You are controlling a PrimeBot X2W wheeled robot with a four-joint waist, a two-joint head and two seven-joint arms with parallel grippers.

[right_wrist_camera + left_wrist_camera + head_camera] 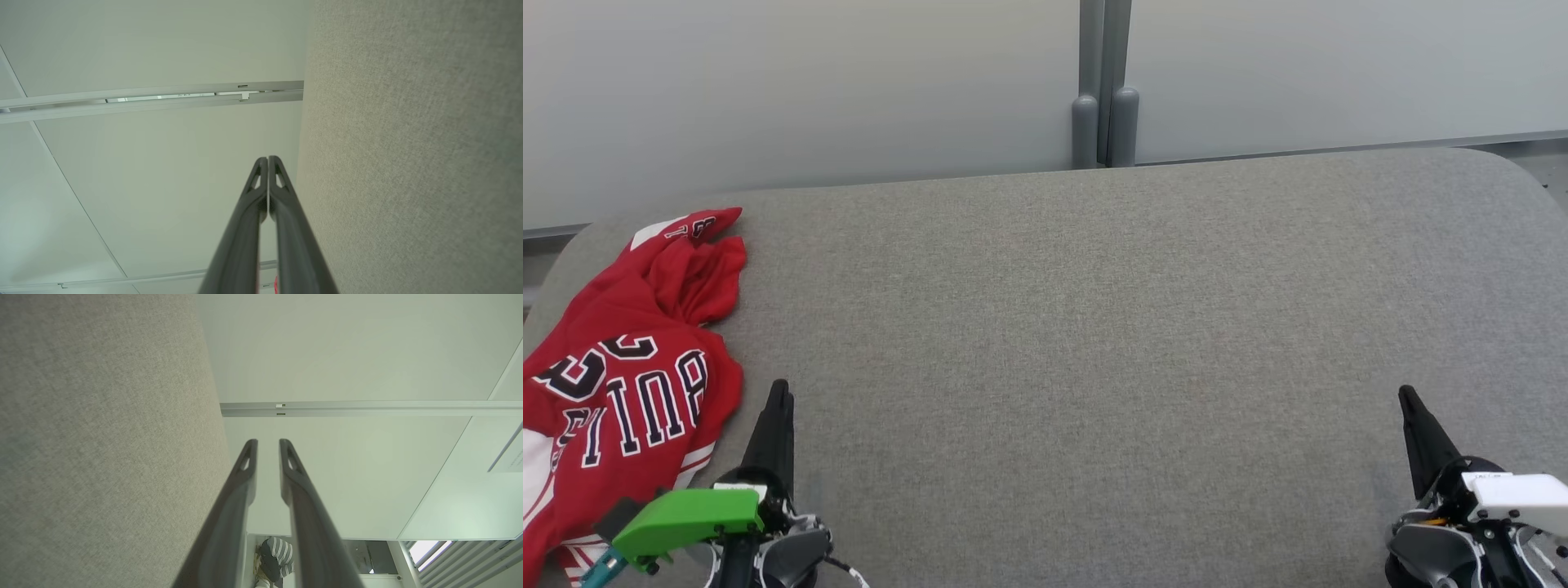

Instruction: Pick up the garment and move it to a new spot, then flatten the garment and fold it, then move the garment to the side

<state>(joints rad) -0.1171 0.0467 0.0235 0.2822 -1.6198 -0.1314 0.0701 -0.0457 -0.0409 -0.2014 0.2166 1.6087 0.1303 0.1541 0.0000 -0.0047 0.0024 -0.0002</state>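
Red cloth, the garment (629,359) lies crumpled at the far left of the grey padded table (1094,327). Its lower part runs out of the head view and seems to hang over the left rim. My left gripper (268,451) sits just beside its right flank, fingers parted by a narrow gap and holding nothing. My right gripper (267,161) is well apart on the other side, fingers pressed together and empty.

With so slim a gap I may only shove the heap, and any overhanging weight could drag it off the rim. I could also catch one thin layer and lift a knot that is hard to flatten.

The middle and right of the table are bare, so there is plenty of room for a new spot. The back edge runs along the pale wall (849,82) and a grey post (1104,82). The far corners are rounded, so cloth laid near them could slip off.
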